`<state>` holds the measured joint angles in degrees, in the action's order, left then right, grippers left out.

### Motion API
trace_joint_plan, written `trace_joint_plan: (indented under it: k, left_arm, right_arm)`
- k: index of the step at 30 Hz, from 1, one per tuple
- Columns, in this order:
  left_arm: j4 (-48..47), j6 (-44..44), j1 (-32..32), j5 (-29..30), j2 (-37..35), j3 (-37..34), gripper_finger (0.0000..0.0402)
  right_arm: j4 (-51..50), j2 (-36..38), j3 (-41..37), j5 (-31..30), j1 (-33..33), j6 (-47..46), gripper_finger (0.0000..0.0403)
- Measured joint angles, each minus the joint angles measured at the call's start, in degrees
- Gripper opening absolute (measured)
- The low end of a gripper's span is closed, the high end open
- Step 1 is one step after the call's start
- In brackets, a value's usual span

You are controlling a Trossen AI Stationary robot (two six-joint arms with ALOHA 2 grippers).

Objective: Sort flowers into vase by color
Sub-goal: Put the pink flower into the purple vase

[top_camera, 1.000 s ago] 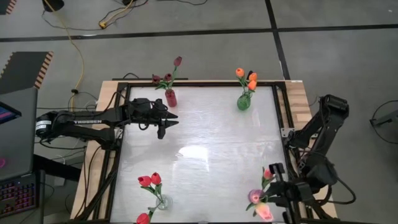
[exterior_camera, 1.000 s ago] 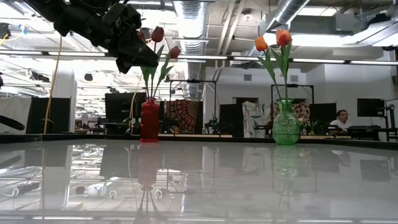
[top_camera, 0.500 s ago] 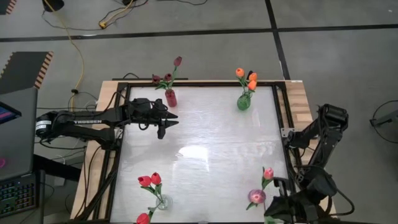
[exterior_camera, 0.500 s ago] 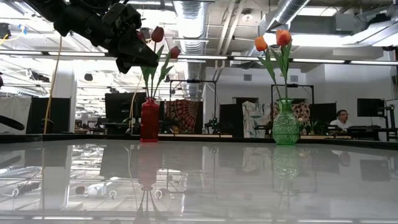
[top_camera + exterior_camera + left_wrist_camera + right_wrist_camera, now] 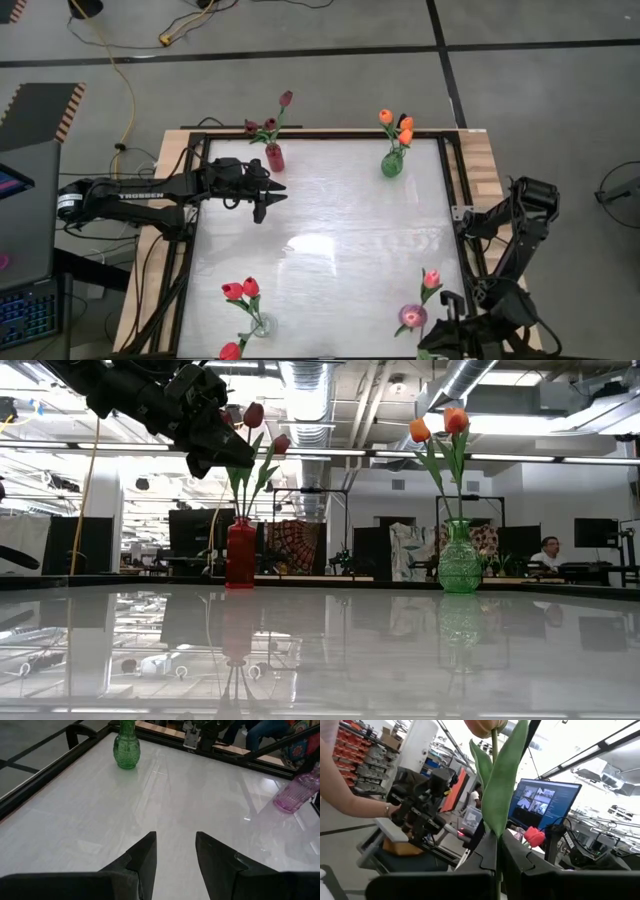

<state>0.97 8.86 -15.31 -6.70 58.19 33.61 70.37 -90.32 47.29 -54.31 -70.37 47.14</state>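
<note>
From above, the counter carried four vases, one near each corner: a red vase with maroon tulips at the far left corner, a green vase with orange tulips at the far right, a clear vase with red tulips at the near left, and a purple vase with a pink tulip at the near right. The left gripper hung over the counter just beside the red vase. The right gripper hung high at the near right corner, just beside the purple vase, so that vase was plainly the right arm's to reach.

At counter height, only the red and green vases showed, standing along the far edge on a glossy, mirror-like top, with an open workshop room and a seated person behind.

Past the left wrist, the jaws stood apart and empty above bare white counter, the green vase far ahead.

Past the right wrist, the jaws were clenched on a held tulip by its green stem, its long axis upright and rising straight out of the jaws, head uppermost. A person's arm and a monitor lay beyond. Judging by this, the stem's lower end must go down into the purple vase.
</note>
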Motion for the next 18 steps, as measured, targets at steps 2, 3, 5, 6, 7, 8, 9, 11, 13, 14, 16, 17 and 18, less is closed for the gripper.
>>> trace_joint_plan:
  k: [2, 3, 5, 6, 7, 8, 9, 11, 13, 14, 16, 17, 18]
  left_arm:
    - [0.00, 0.00, 0.01, 0.00, 0.00, 0.00, 0.0122]
    - [0.00, 0.00, 0.02, 0.00, 0.00, 0.00, 0.0122]
    - [0.00, 0.00, 0.01, 0.00, 0.00, 0.00, 0.0122]
    - [0.00, 0.00, 0.01, 0.00, 0.00, 0.00, 0.0122]
    - [0.00, 0.00, 0.02, 0.00, 0.00, 0.00, 0.0122]
    - [0.00, 0.00, 0.02, 0.00, 0.00, 0.00, 0.0122]
    - [0.00, 0.00, 0.02, 0.00, 0.00, 0.00, 0.0122]
    - [0.00, 0.00, 0.02, 0.00, 0.00, 0.00, 0.0122]
    - [0.00, 0.00, 0.01, 0.00, 0.00, 0.00, 0.0122]
    - [0.00, 0.00, 0.00, 0.00, 0.00, 0.00, 0.0122]
    - [0.00, 0.00, 0.02, 0.00, 0.00, 0.00, 0.0122]
    - [0.00, 0.00, 0.02, 0.00, 0.00, 0.00, 0.0122]
    - [0.00, 0.00, 0.02, 0.00, 0.00, 0.00, 0.0122]
  right_arm:
    - [0.32, 0.02, 0.00, -0.28, -0.30, 0.00, 0.0033]
    - [0.46, 0.02, 0.00, -0.28, -0.52, 0.01, 0.0033]
    - [0.57, 0.02, 0.00, -0.28, -0.70, -0.03, 0.0033]
    - [0.46, 0.02, 0.00, -0.28, -0.72, -0.14, 0.0033]
    - [0.36, 0.02, 0.00, -0.28, -0.72, -0.14, 0.0033]
    - [0.33, 0.02, 0.00, -0.29, -0.71, -0.16, 0.0033]
    - [0.18, 0.02, 0.00, -0.30, -0.64, -0.16, 0.0033]
    - [-0.09, 0.02, 0.00, -0.77, -0.37, -0.16, 0.0033]
    - [-0.18, 0.02, 0.00, -1.59, -0.37, -0.18, 0.0033]
    - [-0.35, 0.02, 0.00, -1.59, -0.31, -0.18, 0.0033]
    - [-1.20, 0.02, 0.00, -1.59, -0.07, -0.40, 0.0033]
    - [-1.53, 0.02, 0.00, -1.59, 0.00, -0.90, 0.0033]
    - [-1.84, 0.02, 0.00, -1.59, 0.00, -1.54, 0.0033]
